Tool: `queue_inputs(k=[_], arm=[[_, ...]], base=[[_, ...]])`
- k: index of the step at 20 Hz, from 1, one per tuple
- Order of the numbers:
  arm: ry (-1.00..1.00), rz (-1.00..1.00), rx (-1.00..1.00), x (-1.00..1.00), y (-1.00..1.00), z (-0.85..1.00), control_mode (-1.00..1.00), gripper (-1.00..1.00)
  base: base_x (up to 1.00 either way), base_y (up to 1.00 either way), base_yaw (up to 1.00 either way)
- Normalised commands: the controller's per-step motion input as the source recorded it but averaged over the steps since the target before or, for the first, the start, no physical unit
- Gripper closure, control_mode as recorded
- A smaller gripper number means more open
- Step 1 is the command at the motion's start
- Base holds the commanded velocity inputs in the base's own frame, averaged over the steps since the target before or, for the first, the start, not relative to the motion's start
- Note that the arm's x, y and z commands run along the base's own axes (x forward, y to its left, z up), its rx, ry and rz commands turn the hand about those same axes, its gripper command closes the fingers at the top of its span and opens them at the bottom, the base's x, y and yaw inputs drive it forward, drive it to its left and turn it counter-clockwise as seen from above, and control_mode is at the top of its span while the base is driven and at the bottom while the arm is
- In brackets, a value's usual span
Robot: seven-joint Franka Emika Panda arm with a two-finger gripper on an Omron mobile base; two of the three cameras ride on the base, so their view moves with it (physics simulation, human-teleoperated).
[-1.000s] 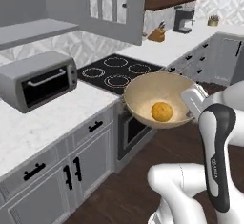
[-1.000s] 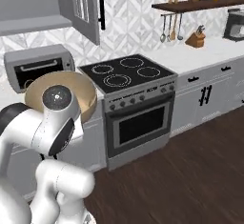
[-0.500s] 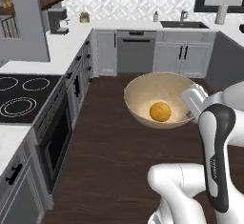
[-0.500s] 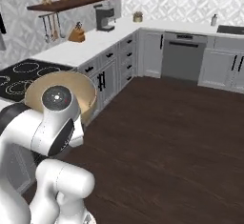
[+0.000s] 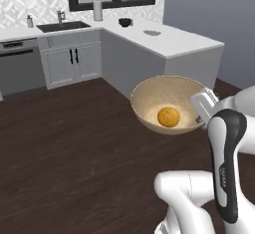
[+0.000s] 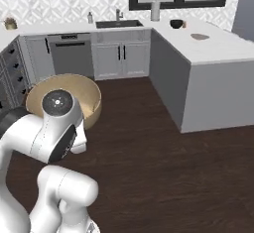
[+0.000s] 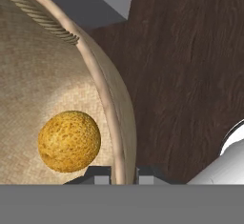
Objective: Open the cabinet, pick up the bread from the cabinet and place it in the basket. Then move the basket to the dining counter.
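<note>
The tan round basket (image 5: 154,93) hangs in the air over the dark floor, carried level. My gripper (image 5: 202,109) is shut on its right rim. In the hand view my gripper (image 7: 124,175) straddles that rim, one fingertip inside the basket (image 7: 43,70) and one outside. The orange-yellow bread (image 5: 168,117) lies at the bottom of the basket, close to the gripped edge, and appears as a rough ball (image 7: 69,141) in the hand view. The basket (image 6: 87,90) peeks out behind my arm joint. Ahead and to the right stands the dining counter (image 5: 174,43) (image 6: 223,46), white-topped with plain grey sides.
A sink (image 5: 62,26) with grey lower cabinets runs along the back wall, next to a dishwasher (image 5: 20,68). A small black bowl (image 5: 125,22) and a white cylinder (image 5: 98,10) stand at the counter's corner. Open dark wood floor (image 5: 74,143) lies between me and the counters.
The whole view has swung round with the base: stove and shelf have gone out of sight, sink and white-topped counter have come in. The basket with the bread stays held the same way.
</note>
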Motion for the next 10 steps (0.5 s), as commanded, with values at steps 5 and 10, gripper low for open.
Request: queue_inputs(k=[5,10], arm=[[0.00,0.00,0.00,0.00,0.00,0.00,1.00,1.00],[0.00,0.00,0.00,0.00,0.00,0.00,1.00,1.00]], base=[[0.98,-0.98,-0.05],[1.00,-1.00,0.24]])
